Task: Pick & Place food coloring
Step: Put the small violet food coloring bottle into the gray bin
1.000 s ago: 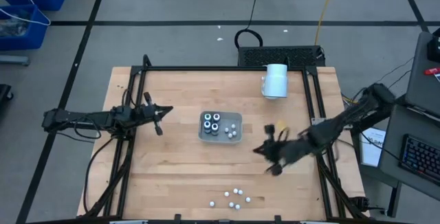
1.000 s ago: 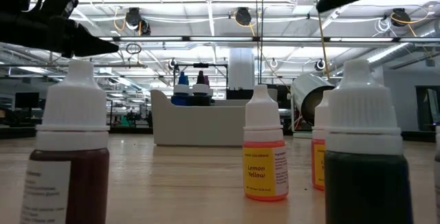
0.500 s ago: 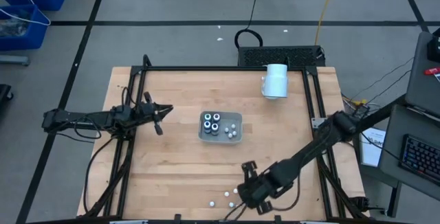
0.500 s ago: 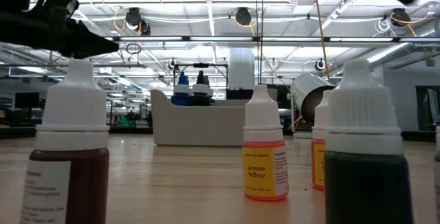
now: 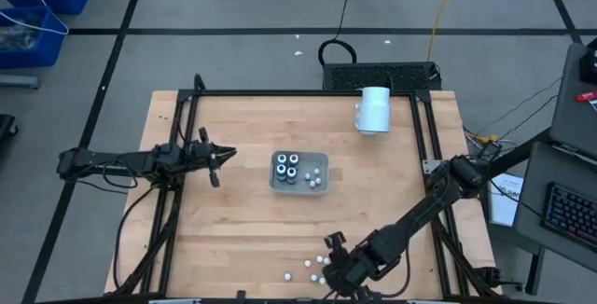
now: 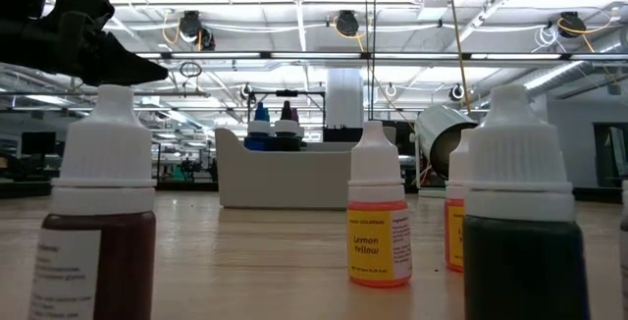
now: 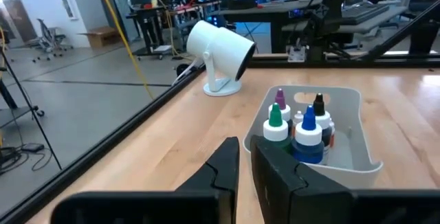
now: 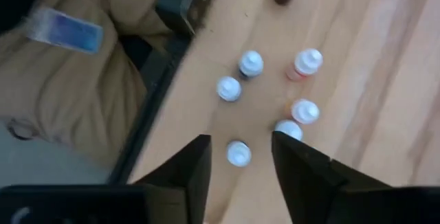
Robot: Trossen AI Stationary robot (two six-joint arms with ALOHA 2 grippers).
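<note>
Wooden table (image 5: 233, 220) | loose bottles (image 8: 251, 64) below parted right tool (image 8: 239, 157)

Grey floor (image 5: 233, 6) with dark tape lines, blue bins (image 5: 37, 6), bright ceiling lights (image 6: 294, 6).

Two slim black jointed arms, matte, with thin dark cables trailing along the links. Each ends in a two-finger gripper: left gripper (image 7: 245, 157), right gripper (image 8: 238, 157), with flat dark angular fingers (image 8: 194, 162).
</note>
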